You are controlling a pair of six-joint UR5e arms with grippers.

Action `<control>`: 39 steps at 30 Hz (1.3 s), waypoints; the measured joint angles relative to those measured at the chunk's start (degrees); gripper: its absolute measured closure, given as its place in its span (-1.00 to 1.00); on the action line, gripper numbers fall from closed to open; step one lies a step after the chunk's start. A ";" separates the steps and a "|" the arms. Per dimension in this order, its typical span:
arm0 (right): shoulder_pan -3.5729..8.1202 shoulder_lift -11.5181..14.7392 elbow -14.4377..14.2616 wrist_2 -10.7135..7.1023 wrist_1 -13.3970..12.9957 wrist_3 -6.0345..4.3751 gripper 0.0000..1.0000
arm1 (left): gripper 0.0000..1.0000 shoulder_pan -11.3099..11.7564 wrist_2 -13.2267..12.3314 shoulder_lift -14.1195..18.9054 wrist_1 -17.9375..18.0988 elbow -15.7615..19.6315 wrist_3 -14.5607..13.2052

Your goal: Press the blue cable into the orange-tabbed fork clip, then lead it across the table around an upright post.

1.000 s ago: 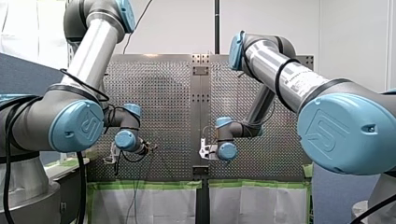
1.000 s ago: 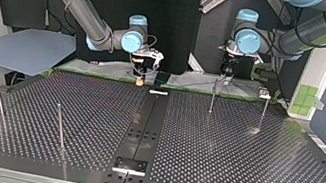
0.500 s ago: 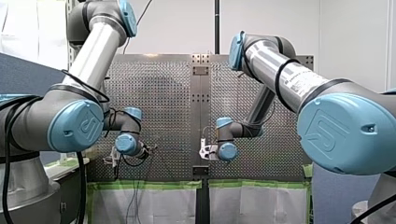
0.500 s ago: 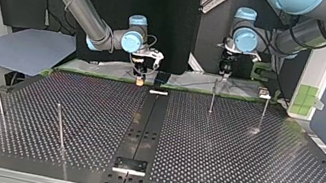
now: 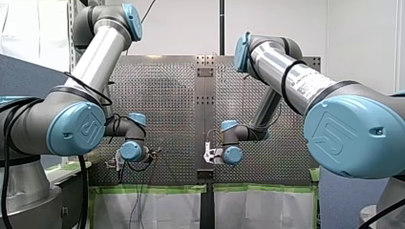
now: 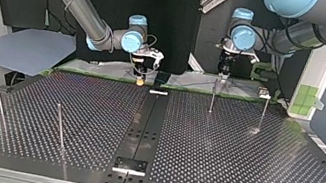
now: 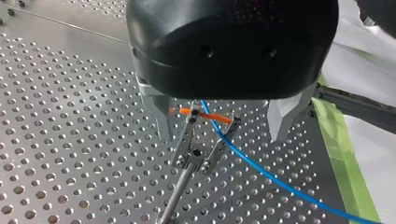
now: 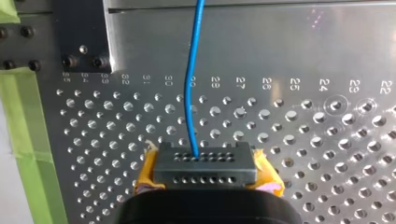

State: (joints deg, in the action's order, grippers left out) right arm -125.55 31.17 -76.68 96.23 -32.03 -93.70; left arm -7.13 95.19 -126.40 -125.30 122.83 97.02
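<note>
Your left gripper [image 7: 222, 135] hangs open around the orange-tabbed fork clip [image 7: 192, 151], blue cable [image 7: 261, 171] running between its prongs, and your right gripper [image 8: 205, 176] is clamped on the cable's dark connector [image 8: 205, 163].

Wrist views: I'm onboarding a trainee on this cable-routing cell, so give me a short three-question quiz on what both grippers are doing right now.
1. True or false: my left gripper is clamped shut on the blue cable.
2. What does my right gripper hold? A) an upright post; B) the black connector at the cable's end; C) nothing.
3. Fill in: in the left wrist view the cable passes between the prongs of the fork clip with ___ tabs.
Key: 1 false, it is open, astride the clip; 2 B; 3 orange.
</note>
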 joint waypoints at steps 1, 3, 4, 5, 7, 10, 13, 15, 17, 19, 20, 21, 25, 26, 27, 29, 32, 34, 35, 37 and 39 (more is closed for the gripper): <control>0.00 -0.01 0.00 0.00 -0.01 0.00 1.00 | -1.00 -0.07 0.09 -0.01 0.05 0.00 -0.01; 0.00 -0.02 0.00 0.01 -0.04 0.00 1.00 | -1.00 -0.18 0.15 -0.03 0.06 0.00 -0.01; 0.00 -0.04 0.00 0.01 -0.04 0.00 1.00 | -1.00 -0.25 0.18 -0.02 0.04 0.01 -0.01; 0.00 -0.04 0.00 0.01 -0.05 -0.01 1.00 | -1.00 -0.30 0.19 -0.03 0.02 0.01 0.00; 0.00 -0.04 0.01 0.02 -0.05 0.00 1.00 | -1.00 -0.40 0.18 -0.02 -0.02 0.01 0.00; 0.00 -0.07 0.01 -0.01 0.00 0.00 1.00 | -1.00 -0.58 0.11 -0.02 -0.04 0.02 0.04; 0.00 -0.08 0.01 -0.05 0.01 -0.01 1.00 | -1.00 -0.77 0.16 -0.03 -0.04 0.02 0.08; 0.00 -0.09 0.01 -0.06 0.00 -0.01 1.00 | -1.00 -0.86 0.18 -0.04 -0.04 0.02 0.11; 0.00 -0.11 0.01 -0.06 -0.03 -0.01 1.00 | -1.00 -0.92 0.20 -0.04 -0.04 0.02 0.19; 0.00 -0.18 0.01 -0.06 -0.05 -0.01 1.00 | -1.00 -0.97 0.22 -0.04 -0.05 0.02 0.28; 0.00 -0.20 0.01 -0.07 -0.06 -0.01 1.00 | -1.00 -0.99 0.24 -0.03 -0.07 0.02 0.31; 0.00 -0.22 0.01 -0.06 -0.06 -0.01 1.00 | -1.00 -1.01 0.27 -0.04 -0.10 0.02 0.32; 0.00 -0.26 0.01 -0.07 -0.13 -0.03 1.00 | -1.00 -1.11 0.36 -0.03 -0.26 0.02 0.35; 0.00 -0.28 0.01 -0.06 -0.14 -0.04 1.00 | -1.00 -1.14 0.37 -0.03 -0.27 0.02 0.36; 0.00 -0.30 0.03 -0.07 -0.14 -0.06 1.00 | -1.00 -1.17 0.37 -0.03 -0.28 0.02 0.36; 0.00 -0.32 0.02 -0.09 -0.16 -0.08 1.00 | -1.00 -1.25 0.38 -0.02 -0.31 0.01 0.37; 0.00 -0.35 0.02 -0.12 -0.17 -0.09 1.00 | -1.00 -1.40 0.38 -0.03 -0.36 0.01 0.40; 0.00 -0.37 0.01 -0.14 -0.17 -0.09 1.00 | -1.00 -1.52 0.39 -0.02 -0.40 0.01 0.40; 0.00 -0.39 0.00 -0.14 -0.16 -0.09 1.00 | -1.00 -1.59 0.38 -0.03 -0.44 0.01 0.38; 0.00 -0.42 0.00 -0.15 -0.16 -0.09 1.00 | -1.00 -1.78 0.35 -0.02 -0.68 0.02 0.22; 0.00 -0.45 0.01 -0.15 -0.17 -0.09 1.00 | -1.00 -1.99 0.29 -0.03 -0.94 0.01 -0.13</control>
State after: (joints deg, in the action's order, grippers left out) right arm -125.55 30.73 -76.67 96.07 -32.20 -93.78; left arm -9.12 95.48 -126.43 -126.24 122.85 96.89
